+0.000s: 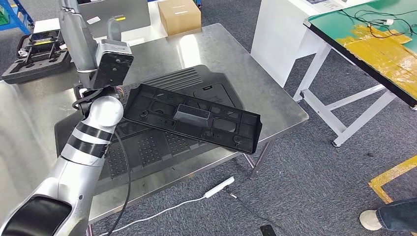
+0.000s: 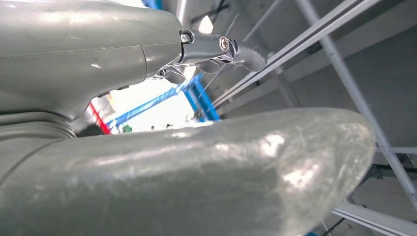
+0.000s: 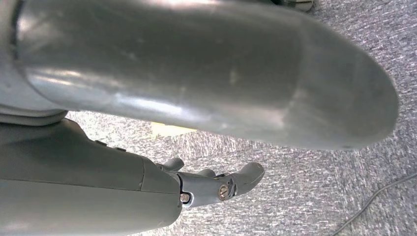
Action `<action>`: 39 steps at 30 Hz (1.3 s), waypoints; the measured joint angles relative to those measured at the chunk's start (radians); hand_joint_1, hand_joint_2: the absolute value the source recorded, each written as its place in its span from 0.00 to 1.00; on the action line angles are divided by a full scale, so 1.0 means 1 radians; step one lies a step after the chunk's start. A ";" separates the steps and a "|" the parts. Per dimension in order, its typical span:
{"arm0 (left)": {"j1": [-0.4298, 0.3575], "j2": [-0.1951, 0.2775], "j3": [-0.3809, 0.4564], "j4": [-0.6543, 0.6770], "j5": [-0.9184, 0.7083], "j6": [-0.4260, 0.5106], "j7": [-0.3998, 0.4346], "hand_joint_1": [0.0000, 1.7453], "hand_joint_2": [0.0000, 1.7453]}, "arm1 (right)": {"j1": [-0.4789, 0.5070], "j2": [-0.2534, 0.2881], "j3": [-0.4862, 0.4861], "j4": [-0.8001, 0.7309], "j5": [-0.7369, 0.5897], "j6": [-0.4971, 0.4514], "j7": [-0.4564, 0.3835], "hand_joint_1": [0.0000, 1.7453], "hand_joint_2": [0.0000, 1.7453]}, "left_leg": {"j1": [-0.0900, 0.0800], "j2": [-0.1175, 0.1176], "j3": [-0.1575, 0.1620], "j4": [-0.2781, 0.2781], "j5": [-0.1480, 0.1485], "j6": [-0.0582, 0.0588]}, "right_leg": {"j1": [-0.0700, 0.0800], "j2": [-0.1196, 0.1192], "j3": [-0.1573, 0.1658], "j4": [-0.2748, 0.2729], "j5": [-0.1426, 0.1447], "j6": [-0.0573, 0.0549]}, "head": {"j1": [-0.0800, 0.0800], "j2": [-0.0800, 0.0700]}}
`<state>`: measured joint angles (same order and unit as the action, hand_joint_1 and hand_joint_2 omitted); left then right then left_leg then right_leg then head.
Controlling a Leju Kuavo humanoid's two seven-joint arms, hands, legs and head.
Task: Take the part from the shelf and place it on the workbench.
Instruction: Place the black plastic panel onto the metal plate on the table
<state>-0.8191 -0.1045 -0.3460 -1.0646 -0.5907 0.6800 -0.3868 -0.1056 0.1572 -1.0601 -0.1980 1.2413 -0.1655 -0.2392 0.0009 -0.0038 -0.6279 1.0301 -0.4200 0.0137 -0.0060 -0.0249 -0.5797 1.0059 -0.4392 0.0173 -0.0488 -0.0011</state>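
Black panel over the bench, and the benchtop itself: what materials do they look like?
Panel: looks like moulded plastic, matte black, going by the ribs, recessed pockets and round bosses on its face. Benchtop: looks like sheet metal, probably stainless steel, brushed silver with soft glare streaks and a folded edge.

I can read no text: the label on the cardboard box (image 1: 179, 16) is too small to read.
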 joint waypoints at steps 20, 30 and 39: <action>0.006 0.008 -0.004 -0.026 0.080 -0.033 -0.001 0.00 0.00 | -0.003 0.000 0.013 0.000 -0.006 -0.003 0.007 0.00 0.00 | -0.008 0.000 -0.001 0.002 -0.004 0.010 | -0.008 -0.002 0.001 -0.001 0.000 0.008 | 0.000 0.000; 0.009 0.030 -0.038 -0.025 0.035 -0.001 0.008 0.00 0.00 | -0.016 -0.008 0.025 0.000 -0.023 0.003 0.009 0.00 0.00 | 0.014 -0.075 -0.019 0.030 -0.023 -0.014 | -0.034 0.032 -0.020 -0.001 0.017 0.017 | 0.003 0.000; 0.009 0.034 -0.043 -0.012 0.036 0.004 0.005 0.00 0.00 | -0.013 -0.007 0.031 0.000 -0.025 0.003 0.009 0.00 0.00 | 0.013 0.043 -0.040 0.054 0.005 -0.013 | -0.019 -0.051 0.014 0.000 -0.010 0.009 | -0.006 0.000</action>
<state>-0.8104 -0.0704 -0.3890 -1.0767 -0.5546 0.6845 -0.3820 -0.1189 0.1501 -1.0294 -0.1976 1.2163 -0.1620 -0.2297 0.0137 0.0395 -0.6679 1.0843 -0.4147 0.0003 -0.0254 -0.0756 -0.5653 1.0059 -0.4487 0.0259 -0.0544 -0.0010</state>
